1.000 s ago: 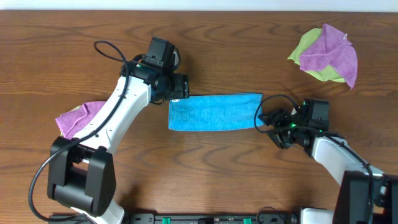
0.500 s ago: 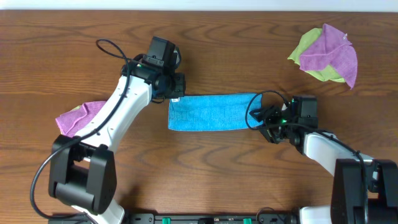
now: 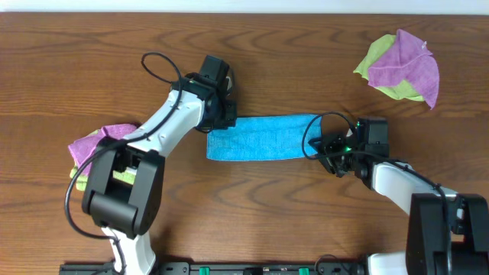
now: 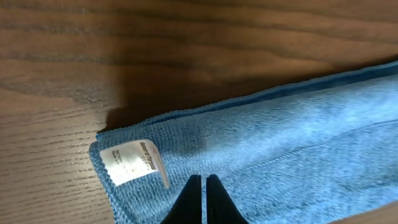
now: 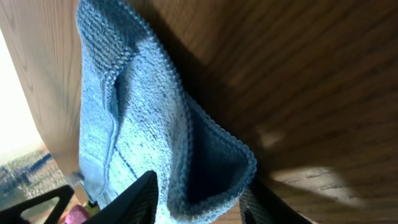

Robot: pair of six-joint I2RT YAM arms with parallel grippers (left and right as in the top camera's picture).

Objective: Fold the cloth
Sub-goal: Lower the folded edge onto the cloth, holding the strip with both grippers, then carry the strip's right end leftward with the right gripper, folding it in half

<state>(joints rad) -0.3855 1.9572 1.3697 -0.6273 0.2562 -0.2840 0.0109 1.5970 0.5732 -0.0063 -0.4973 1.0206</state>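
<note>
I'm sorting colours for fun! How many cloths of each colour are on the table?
Blue cloth: 1
Purple cloths: 2
Lime-green cloths: 2
Total: 5

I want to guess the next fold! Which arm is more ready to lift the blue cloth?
Probably the right. The right gripper has its fingers either side of the cloth end, lifted in the wrist view. The left gripper looks shut above the label corner.
</note>
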